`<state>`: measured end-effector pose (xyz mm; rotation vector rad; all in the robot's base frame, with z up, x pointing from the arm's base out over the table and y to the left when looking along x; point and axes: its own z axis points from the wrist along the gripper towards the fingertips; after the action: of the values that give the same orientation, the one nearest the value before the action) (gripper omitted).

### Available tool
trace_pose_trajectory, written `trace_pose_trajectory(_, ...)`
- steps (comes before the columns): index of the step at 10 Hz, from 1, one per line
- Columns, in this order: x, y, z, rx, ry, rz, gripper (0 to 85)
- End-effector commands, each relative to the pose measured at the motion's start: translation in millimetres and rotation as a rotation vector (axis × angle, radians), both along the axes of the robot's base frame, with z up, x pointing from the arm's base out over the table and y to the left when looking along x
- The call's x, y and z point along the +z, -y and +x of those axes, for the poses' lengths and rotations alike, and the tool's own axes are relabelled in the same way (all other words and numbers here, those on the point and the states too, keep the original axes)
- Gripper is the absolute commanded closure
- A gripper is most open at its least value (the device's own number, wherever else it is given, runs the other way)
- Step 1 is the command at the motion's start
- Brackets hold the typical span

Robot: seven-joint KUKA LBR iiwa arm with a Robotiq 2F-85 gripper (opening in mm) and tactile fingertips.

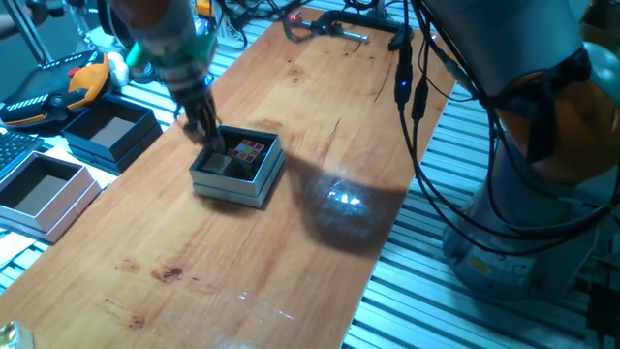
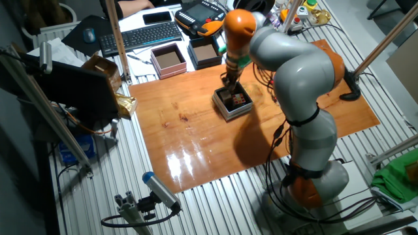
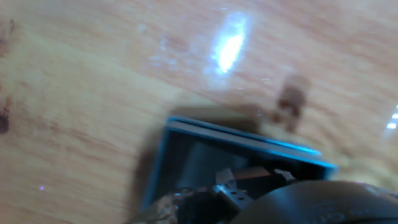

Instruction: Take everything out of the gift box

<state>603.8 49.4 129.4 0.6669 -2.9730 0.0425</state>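
The gift box (image 1: 254,188) stands on the wooden table, with pale grey-blue sides and a white rim. It also shows in the other fixed view (image 2: 228,112) and, blurred, in the hand view (image 3: 242,134). Inside it, the multicoloured puzzle cube (image 1: 252,150) (image 2: 240,99) lies at the far right and a plain grey cube (image 1: 219,167) at the near left. My gripper (image 1: 213,147) (image 2: 228,87) reaches down into the box's left part, at the grey cube. Its fingers (image 3: 231,194) are blurred, but the jaws stand partly closed. The tiny pale grey block does not show.
A dark navy box (image 1: 111,131) (image 2: 204,52) and a larger white box with a brown inside (image 1: 44,189) (image 2: 168,60) stand off the table's left edge. Black cables (image 1: 407,78) hang over the table's far right. A keyboard (image 2: 147,36) lies behind the boxes.
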Motion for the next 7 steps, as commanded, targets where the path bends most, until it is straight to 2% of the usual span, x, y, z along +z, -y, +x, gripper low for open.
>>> trace_pose_trajectory(1, 27.9, 38.8, 2.8, 0.005, -0.001, 0.002, 67.0)
trace_pose_trajectory(2, 34.9, 51.1, 1.2, 0.006, 0.023, -0.022, 66.3)
trace_pose_trajectory(3, 33.7, 60.2, -5.0, -0.025, 0.072, -0.049, 66.3)
trace_pose_trajectory(4, 28.8, 68.0, -11.2, -0.038, 0.12, -0.093, 66.3)
trace_pose_trajectory(5, 24.8, 74.1, -16.1, -0.041, 0.127, -0.1, 66.0)
trace_pose_trajectory(7, 20.5, 77.4, -19.2, -0.037, 0.106, -0.079, 65.3)
